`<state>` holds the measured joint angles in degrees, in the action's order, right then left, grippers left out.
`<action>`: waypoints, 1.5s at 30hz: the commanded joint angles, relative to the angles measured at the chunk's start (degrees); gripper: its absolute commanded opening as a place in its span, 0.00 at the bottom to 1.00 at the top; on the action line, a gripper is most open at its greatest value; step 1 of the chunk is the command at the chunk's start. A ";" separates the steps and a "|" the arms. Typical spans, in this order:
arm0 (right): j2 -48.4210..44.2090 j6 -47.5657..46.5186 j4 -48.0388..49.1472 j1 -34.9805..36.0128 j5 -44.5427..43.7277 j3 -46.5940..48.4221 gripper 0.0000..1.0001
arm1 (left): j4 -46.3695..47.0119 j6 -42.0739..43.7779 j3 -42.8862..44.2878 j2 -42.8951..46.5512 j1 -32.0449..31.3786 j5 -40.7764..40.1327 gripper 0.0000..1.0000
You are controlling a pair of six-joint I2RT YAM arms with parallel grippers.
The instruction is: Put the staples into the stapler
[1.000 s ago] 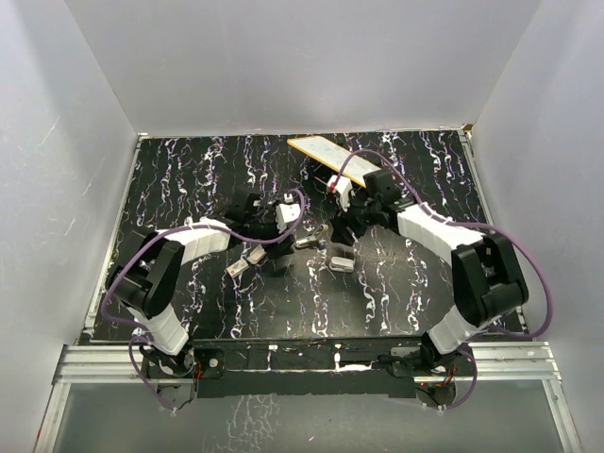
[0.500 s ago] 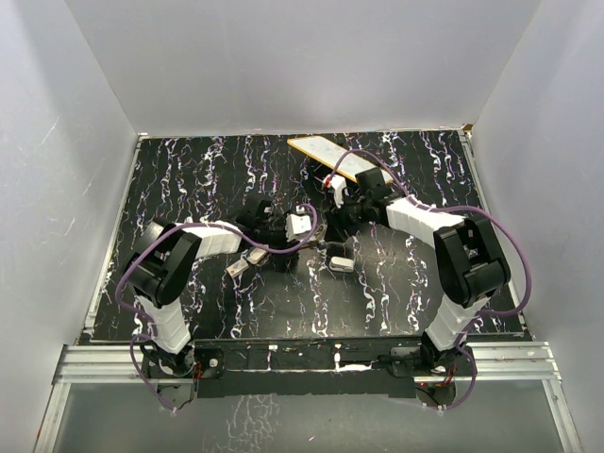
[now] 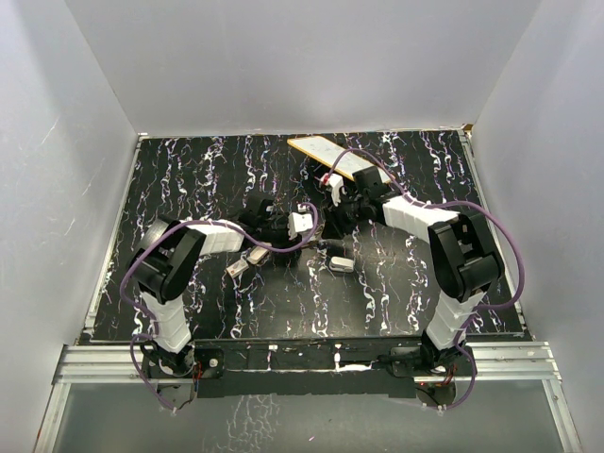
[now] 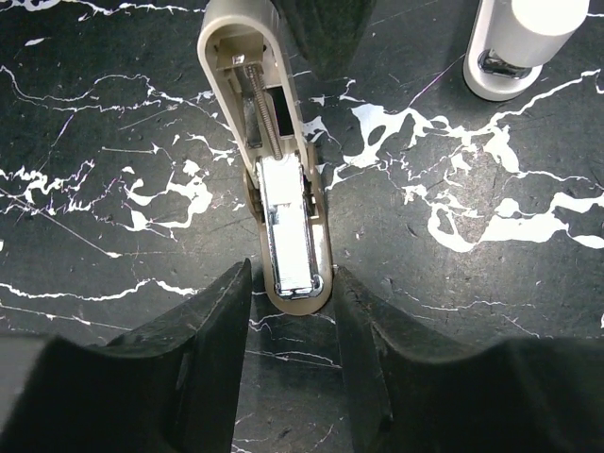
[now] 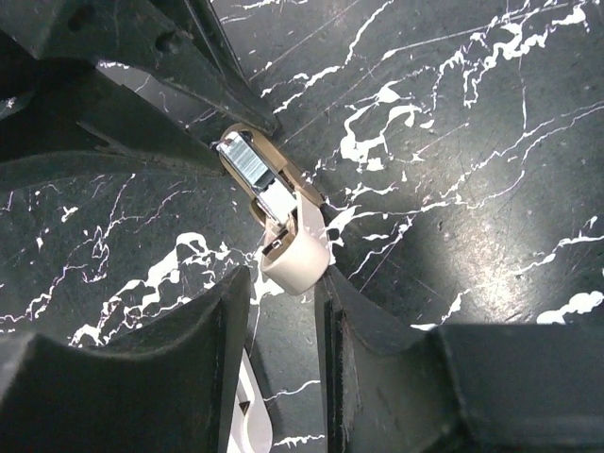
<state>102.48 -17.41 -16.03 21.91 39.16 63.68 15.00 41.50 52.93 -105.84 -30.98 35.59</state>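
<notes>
Left end effector [image 4: 293, 276] and right end effector [image 5: 281, 279] straddle opposite stapler [image 4: 281, 212] ends along its long axis, clamping unclear.

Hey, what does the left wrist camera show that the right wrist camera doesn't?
Only the left wrist view: the long spring inside the opened arm of the stapler, and a white object with a chrome part standing beyond it.

Only the right wrist view: the ribbed face of the stapler's metal end, and a white sliver at the bottom edge, possibly that same white object.

Both: the stapler lying on the black marbled table, with the left gripper and the right gripper straddling its opposite ends.
</notes>
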 commanded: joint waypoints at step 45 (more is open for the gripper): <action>-1.49 -22.66 4.45 2.06 -1.99 -1.55 0.79 | -11.82 -1.37 2.24 4.82 0.45 -3.13 0.71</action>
<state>101.78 -35.20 -13.08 23.77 36.16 61.23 10.39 40.38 54.59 -105.21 -30.98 34.22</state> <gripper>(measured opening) 0.752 0.685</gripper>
